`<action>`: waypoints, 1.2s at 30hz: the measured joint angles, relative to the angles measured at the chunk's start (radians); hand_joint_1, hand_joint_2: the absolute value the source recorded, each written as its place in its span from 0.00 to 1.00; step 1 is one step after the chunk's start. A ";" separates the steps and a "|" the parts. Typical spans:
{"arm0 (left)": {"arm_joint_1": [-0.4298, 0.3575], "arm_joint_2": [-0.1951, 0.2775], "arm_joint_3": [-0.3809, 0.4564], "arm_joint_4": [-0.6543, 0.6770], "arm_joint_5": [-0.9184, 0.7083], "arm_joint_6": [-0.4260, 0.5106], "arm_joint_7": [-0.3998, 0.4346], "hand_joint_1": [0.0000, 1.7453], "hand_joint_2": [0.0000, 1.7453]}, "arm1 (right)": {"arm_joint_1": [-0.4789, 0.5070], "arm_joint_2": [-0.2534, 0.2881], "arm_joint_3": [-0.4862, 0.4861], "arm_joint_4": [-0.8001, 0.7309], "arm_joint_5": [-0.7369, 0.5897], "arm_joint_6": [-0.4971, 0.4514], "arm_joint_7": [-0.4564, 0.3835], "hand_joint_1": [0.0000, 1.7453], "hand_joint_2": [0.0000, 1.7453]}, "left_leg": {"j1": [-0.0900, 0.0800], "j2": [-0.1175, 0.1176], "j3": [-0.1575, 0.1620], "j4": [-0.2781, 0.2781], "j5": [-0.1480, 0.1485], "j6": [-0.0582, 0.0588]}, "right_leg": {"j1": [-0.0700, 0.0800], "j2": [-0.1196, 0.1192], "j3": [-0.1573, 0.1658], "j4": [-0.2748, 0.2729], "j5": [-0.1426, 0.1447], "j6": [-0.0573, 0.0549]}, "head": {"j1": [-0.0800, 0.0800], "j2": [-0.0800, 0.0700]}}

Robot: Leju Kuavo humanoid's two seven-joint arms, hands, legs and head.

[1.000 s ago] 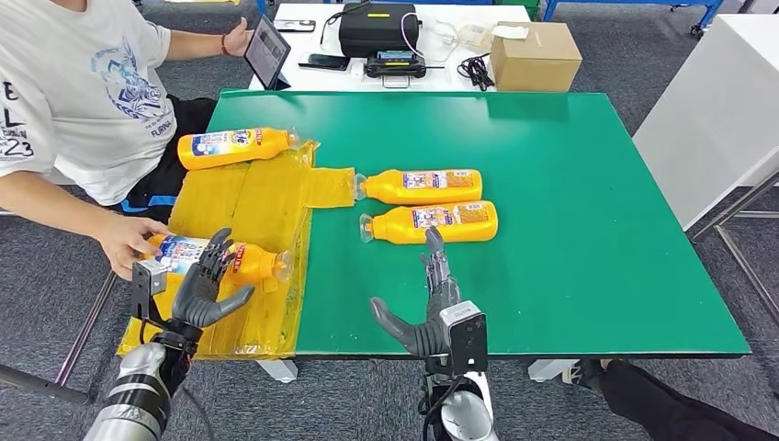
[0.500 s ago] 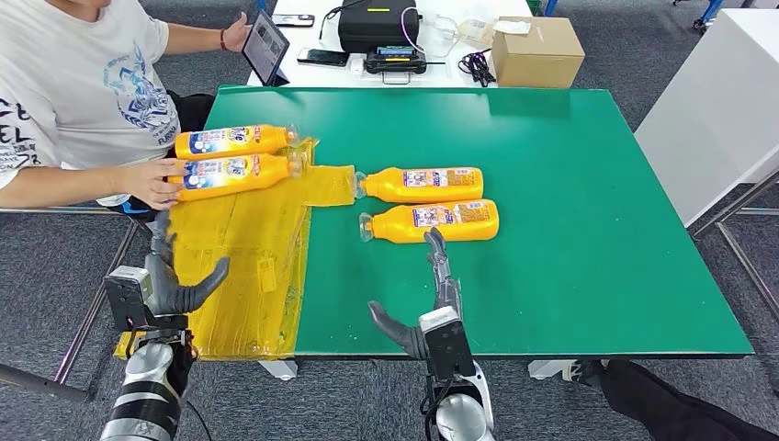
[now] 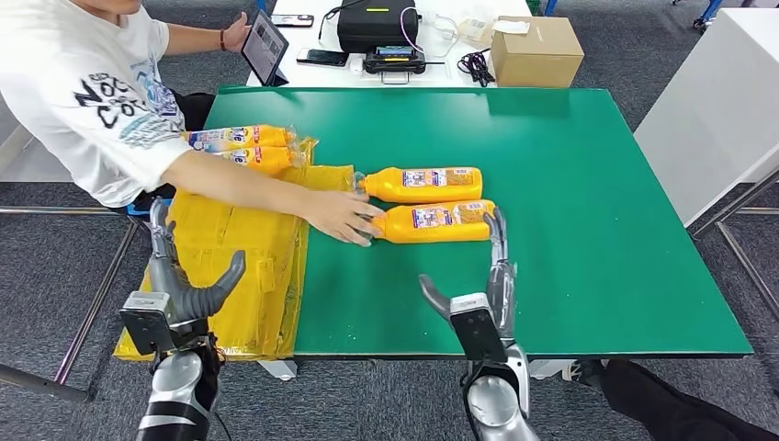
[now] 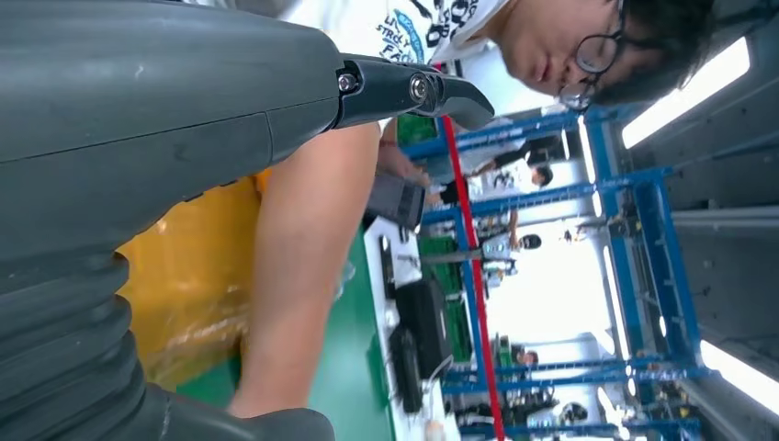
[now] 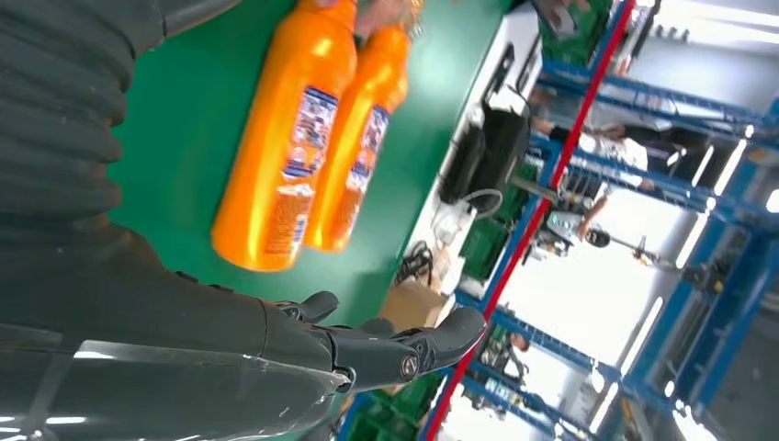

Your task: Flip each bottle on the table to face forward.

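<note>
Two bottles lie side by side mid-table [image 3: 588, 230], the near bottle [image 3: 436, 222] just in front of the far bottle [image 3: 421, 185], necks pointing left. A person's hand [image 3: 342, 217] sits on the near one's neck. Two more bottles [image 3: 246, 148] lie far-left on the sheet [image 3: 239, 248] covering the table's left edge.

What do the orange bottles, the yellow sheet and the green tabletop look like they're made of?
Orange bottles: likely glossy plastic, with highlights along their bodies and printed labels. Yellow sheet: apparently thin plastic film or bags; it is crinkled and shiny. Green tabletop: smooth, mostly matte, perhaps a laminate or mat; the exact material is unclear.
</note>
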 joint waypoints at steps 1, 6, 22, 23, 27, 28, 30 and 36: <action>0.003 -0.002 -0.006 0.000 0.004 -0.005 0.003 0.00 1.00 | 0.000 0.000 -0.003 -0.002 -0.001 0.000 -0.001 0.00 1.00 | 0.000 0.000 0.000 0.000 0.000 0.000 | 0.000 0.000 0.000 0.000 0.000 0.000 | 0.000 0.000; 0.010 -0.005 -0.025 0.005 0.058 -0.059 0.035 0.00 1.00 | 0.002 -0.001 -0.010 -0.008 -0.019 -0.002 -0.012 0.00 1.00 | 0.000 0.000 0.000 0.000 0.000 0.000 | 0.000 0.000 0.000 0.000 0.000 0.000 | 0.000 0.000; 0.037 -0.010 -0.037 0.042 0.091 -0.123 0.083 0.00 1.00 | 0.029 -0.031 -0.028 -0.026 -0.022 0.177 0.112 0.00 1.00 | 0.000 0.000 0.000 0.000 0.000 0.000 | 0.000 0.000 0.000 0.000 0.000 0.000 | 0.000 0.000; 0.039 -0.010 -0.037 0.045 0.091 -0.123 0.084 0.00 1.00 | 0.030 -0.035 -0.028 -0.018 -0.023 0.185 0.113 0.00 1.00 | 0.000 0.000 -0.001 0.000 0.000 0.000 | 0.000 0.000 0.000 0.000 0.000 0.000 | 0.000 0.000; 0.042 -0.010 -0.037 0.051 0.091 -0.123 0.085 0.00 1.00 | 0.030 -0.048 -0.028 0.003 -0.023 0.199 0.120 0.00 1.00 | 0.000 0.000 -0.001 0.000 0.000 0.000 | 0.000 0.000 0.000 0.000 0.000 0.000 | 0.000 0.000; 0.042 -0.010 -0.036 0.053 0.091 -0.124 0.085 0.00 1.00 | 0.029 -0.051 -0.027 0.008 -0.021 0.213 0.133 0.00 1.00 | 0.000 0.000 -0.001 0.000 0.000 0.000 | 0.000 0.000 0.000 0.000 0.000 0.000 | 0.000 0.000; 0.041 -0.010 -0.036 0.058 0.091 -0.129 0.086 0.00 1.00 | 0.021 -0.061 -0.025 0.028 -0.019 0.274 0.172 0.00 1.00 | 0.000 0.000 -0.001 0.000 0.000 0.000 | 0.000 0.000 0.000 0.000 0.000 0.000 | 0.000 0.000; 0.039 -0.009 -0.033 0.066 0.085 -0.146 0.083 0.00 1.00 | -0.015 -0.120 0.006 0.155 0.021 0.396 0.238 0.00 1.00 | 0.000 0.001 -0.001 0.000 0.000 0.000 | 0.000 0.000 0.000 0.000 0.000 0.000 | 0.000 0.000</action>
